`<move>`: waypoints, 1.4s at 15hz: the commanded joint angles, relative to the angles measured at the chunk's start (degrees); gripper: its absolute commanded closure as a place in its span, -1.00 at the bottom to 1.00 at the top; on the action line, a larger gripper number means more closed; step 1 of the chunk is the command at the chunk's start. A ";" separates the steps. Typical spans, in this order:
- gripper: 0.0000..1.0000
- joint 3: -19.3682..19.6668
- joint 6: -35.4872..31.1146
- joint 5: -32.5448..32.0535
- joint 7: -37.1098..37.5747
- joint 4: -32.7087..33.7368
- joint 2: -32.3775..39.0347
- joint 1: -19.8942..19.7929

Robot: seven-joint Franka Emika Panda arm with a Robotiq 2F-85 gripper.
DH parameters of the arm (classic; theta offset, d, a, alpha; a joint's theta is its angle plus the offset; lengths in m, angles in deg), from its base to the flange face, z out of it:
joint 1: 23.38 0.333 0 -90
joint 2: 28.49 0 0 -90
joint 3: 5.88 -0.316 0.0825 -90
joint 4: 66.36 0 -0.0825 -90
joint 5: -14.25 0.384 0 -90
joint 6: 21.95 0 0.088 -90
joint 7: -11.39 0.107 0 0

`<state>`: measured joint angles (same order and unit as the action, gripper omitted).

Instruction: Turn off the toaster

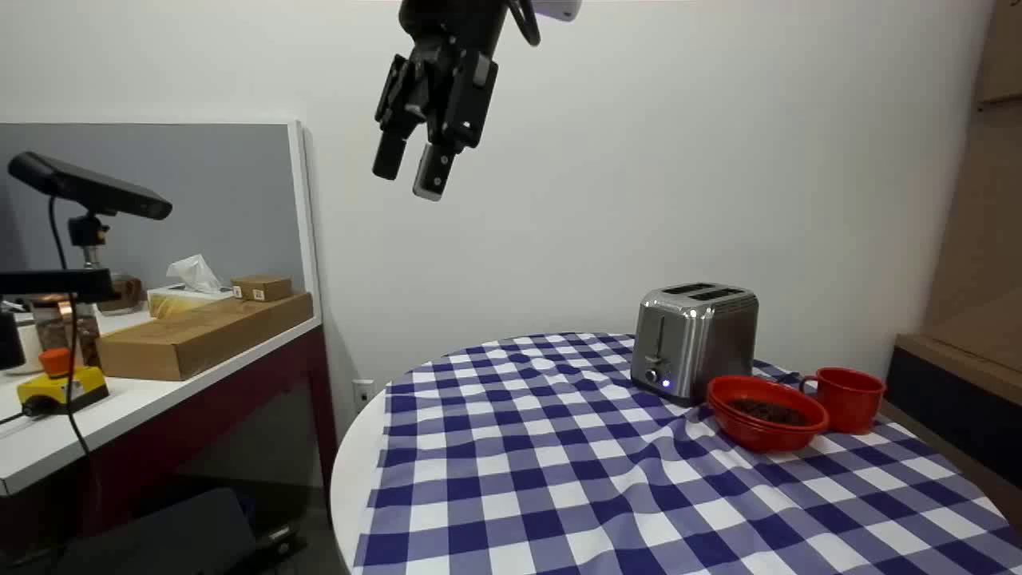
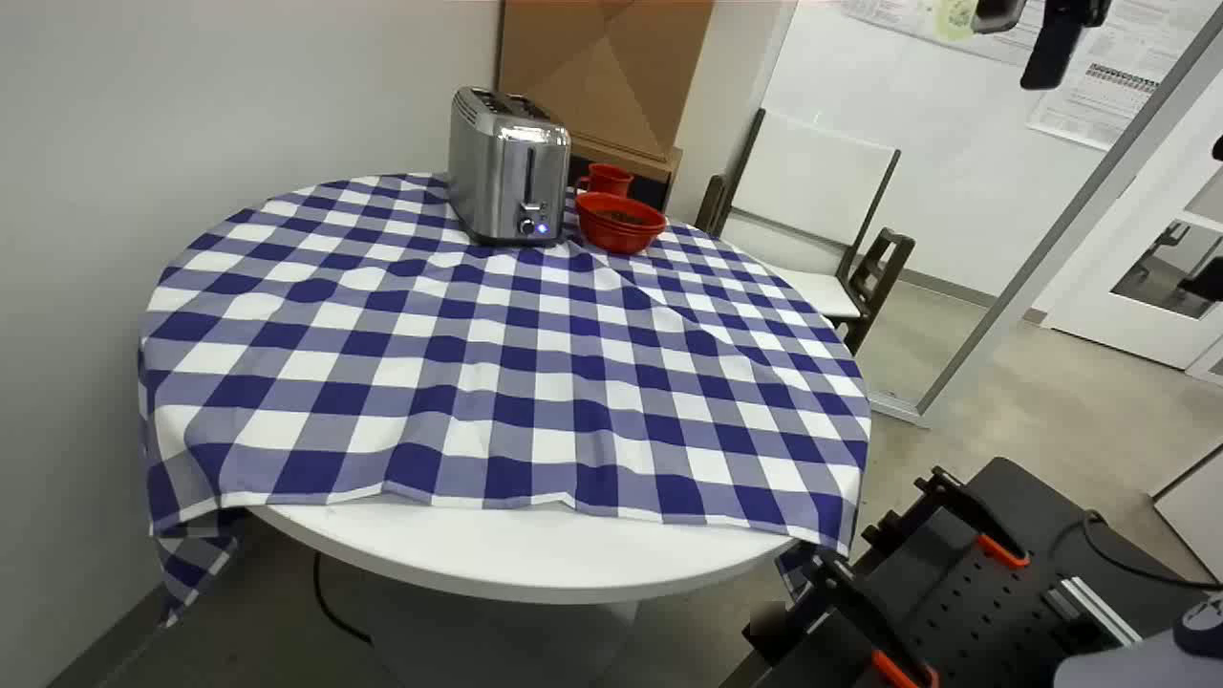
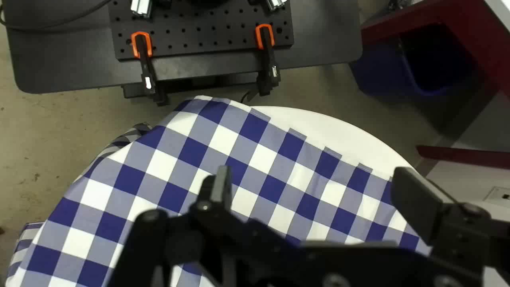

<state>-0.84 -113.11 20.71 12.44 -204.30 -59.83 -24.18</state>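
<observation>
The shiny silver toaster (image 1: 716,343) stands upright on the checked tablecloth near the wall; it also shows in an exterior view (image 2: 482,172). Its front has a lever slot, a knob (image 1: 652,375) and a lit blue-violet light (image 1: 666,384); the light also shows in an exterior view (image 2: 543,228). The two top slots look dark. My gripper (image 1: 410,172) hangs high above the table, well apart from the toaster. In the wrist view its fingers (image 3: 316,195) are wide apart with only cloth showing between them. The toaster is out of the wrist view.
Red bowls (image 1: 766,427) with dark contents and a red mug (image 1: 850,399) stand close beside the toaster. The checked cloth (image 2: 516,382) has folds and covers most of the round white table (image 2: 535,554). A white side table (image 1: 48,447) holds boxes and a camera.
</observation>
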 commanded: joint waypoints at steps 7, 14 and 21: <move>-1.00 -4.22 -12.07 -1.76 1.99 -3.20 1.17 -0.89; -1.00 -8.59 -40.08 -11.73 11.13 -3.34 16.30 -2.79; -1.00 -6.56 -44.34 -21.15 20.64 12.03 37.76 -3.43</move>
<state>-8.44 -158.11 2.11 30.12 -201.40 -31.76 -28.21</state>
